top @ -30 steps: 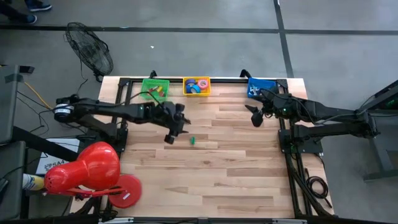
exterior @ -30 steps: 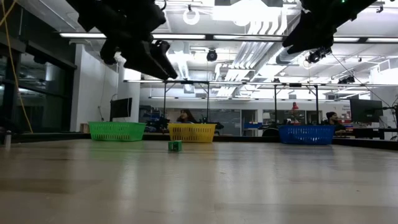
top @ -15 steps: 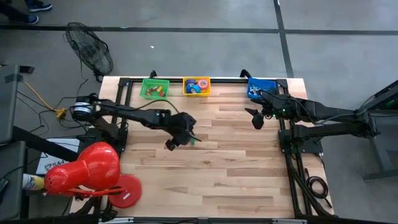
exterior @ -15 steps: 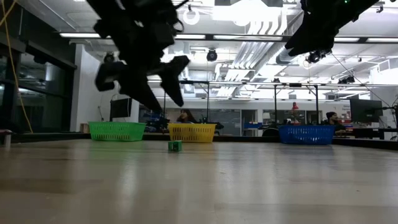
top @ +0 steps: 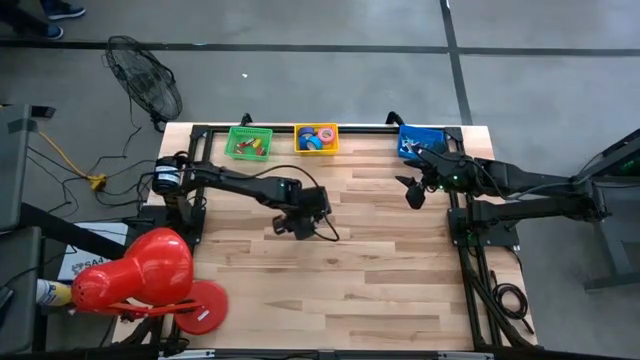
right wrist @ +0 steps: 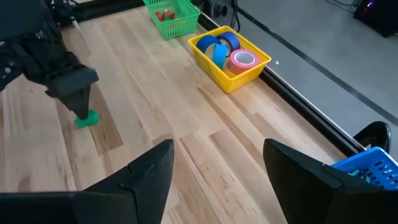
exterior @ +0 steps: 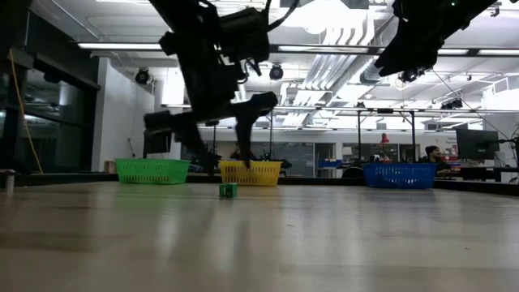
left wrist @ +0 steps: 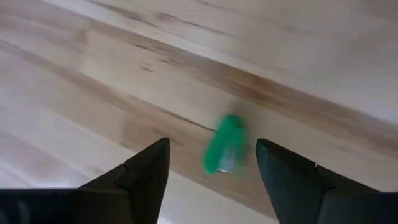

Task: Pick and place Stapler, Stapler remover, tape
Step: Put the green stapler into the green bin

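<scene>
A small green stapler (left wrist: 225, 144) lies flat on the wooden table (top: 380, 270), left of the middle; it also shows in the low view (exterior: 229, 190) and the right wrist view (right wrist: 87, 119). My left gripper (left wrist: 211, 144) hangs open just above it, pointing steeply down, one finger on each side of it without touching. In the high view the left gripper (top: 301, 216) hides the stapler. My right gripper (top: 412, 192) waits open in the air near the far right. Rolls of tape (right wrist: 242, 59) lie in the yellow basket (top: 316, 138).
Three baskets stand along the far edge: green (top: 249, 142) with small coloured pieces, yellow, and blue (top: 420, 140). A thin cable (top: 330, 232) loops beside the left gripper. Bare wood lies toward the near edge. A fan (top: 145, 85) stands off the table's left and a red object on its near left corner.
My left gripper has gone toward the table's right and near edges and sunk lower, rolling about its own axis and tipping to point down. It now hangs over the green stapler, which has stayed where it was.
</scene>
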Controlling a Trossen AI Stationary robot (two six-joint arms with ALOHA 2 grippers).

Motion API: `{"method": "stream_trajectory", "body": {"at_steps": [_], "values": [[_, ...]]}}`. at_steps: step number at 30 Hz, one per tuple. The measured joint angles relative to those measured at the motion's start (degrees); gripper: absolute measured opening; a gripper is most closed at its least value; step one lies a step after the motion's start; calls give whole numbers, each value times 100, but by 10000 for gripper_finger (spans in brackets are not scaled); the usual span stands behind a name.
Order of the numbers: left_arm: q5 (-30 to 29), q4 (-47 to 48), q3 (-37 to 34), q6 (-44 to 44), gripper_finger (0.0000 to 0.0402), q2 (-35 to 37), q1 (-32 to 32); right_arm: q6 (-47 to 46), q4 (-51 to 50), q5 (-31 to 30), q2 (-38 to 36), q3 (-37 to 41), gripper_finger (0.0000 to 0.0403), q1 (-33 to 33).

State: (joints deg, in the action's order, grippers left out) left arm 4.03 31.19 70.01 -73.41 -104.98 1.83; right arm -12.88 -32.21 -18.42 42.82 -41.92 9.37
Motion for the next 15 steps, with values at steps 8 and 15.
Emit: {"method": "stream_trajectory", "body": {"at_steps": [8,15], "values": [[-118,396,213,-950,234,-349,2,-15,-81,7,65,-1,240,-4],[-176,212,228,-1198,234,-405,2,-15,-139,14,130,1,240,-4]]}}
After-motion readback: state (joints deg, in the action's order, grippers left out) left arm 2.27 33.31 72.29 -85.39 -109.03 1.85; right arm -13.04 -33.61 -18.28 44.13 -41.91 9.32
